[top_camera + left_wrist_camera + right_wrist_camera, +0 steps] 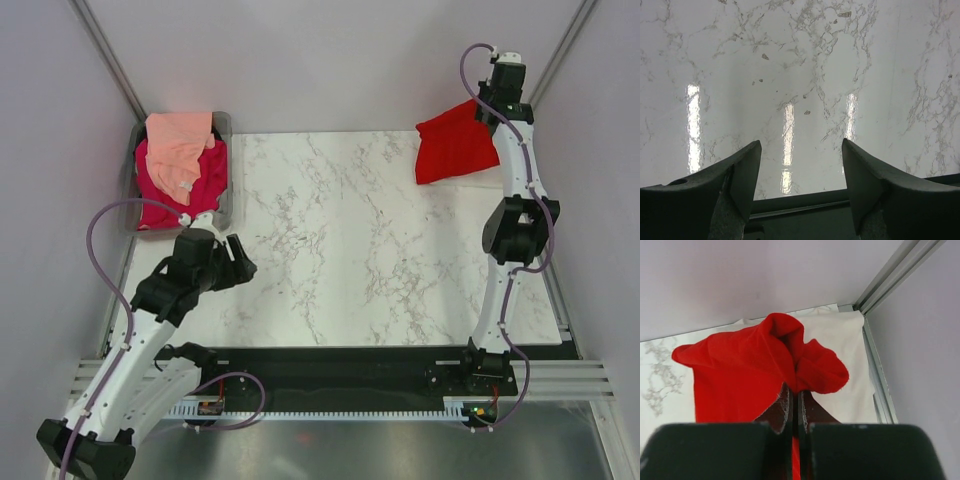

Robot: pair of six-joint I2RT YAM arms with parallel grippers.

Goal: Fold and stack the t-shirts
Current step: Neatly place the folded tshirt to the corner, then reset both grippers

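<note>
My right gripper (492, 108) is at the far right corner, shut on the bright red t-shirt (452, 144), which hangs bunched from it. In the right wrist view the red cloth (740, 370) is pinched between the closed fingers (795, 400), above a cream-white t-shirt (850, 345) lying flat in the corner. A peach t-shirt (180, 142) lies over a magenta-pink one (205, 185) in the bin at the far left. My left gripper (240, 260) is open and empty over the bare marble near the left edge; it also shows in the left wrist view (801, 150).
A grey bin (228, 190) at the far left holds the peach and pink shirts. Aluminium frame posts (105, 50) rise at both back corners. The marble tabletop (350, 240) spreads between the arms; a black rail (350, 360) runs along its near edge.
</note>
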